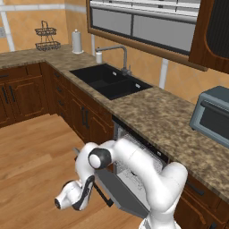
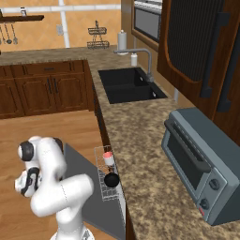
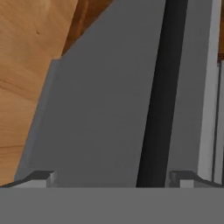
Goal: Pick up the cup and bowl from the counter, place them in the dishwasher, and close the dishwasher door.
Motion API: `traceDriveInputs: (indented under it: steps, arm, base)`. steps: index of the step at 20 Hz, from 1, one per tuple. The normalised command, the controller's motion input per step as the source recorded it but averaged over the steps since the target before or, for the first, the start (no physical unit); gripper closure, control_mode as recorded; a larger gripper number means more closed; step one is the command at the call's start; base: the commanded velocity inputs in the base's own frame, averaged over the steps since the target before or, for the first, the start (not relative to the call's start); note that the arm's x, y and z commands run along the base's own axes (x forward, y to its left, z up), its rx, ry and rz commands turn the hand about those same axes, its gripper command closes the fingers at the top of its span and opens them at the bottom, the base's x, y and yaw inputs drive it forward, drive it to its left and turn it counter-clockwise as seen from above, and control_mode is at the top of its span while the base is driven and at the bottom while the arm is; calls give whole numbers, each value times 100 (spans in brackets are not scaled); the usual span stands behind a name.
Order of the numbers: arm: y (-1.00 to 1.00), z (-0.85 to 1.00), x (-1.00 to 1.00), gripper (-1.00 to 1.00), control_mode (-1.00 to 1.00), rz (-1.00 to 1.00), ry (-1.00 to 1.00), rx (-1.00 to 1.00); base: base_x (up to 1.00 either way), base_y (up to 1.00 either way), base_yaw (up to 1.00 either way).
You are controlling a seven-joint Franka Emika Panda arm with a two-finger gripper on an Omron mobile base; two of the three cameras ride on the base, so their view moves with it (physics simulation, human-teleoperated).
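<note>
The red-rimmed cup and the black bowl sit in the white rack of the dishwasher, under the tabletop. The dishwasher door hangs partly down. The gripper is low near the door, its fingers spread wide and holding nothing.
</note>
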Motion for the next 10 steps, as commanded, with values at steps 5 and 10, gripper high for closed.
traceDriveInputs:
  steps: [5,10]
  arm:
    - [-16,-66,34,-100,-100,8,8,-5]
    - [-92,-10,1,-100,-100,5,1,0]
  base:
    - [0,0,0]
    - [0,0,0]
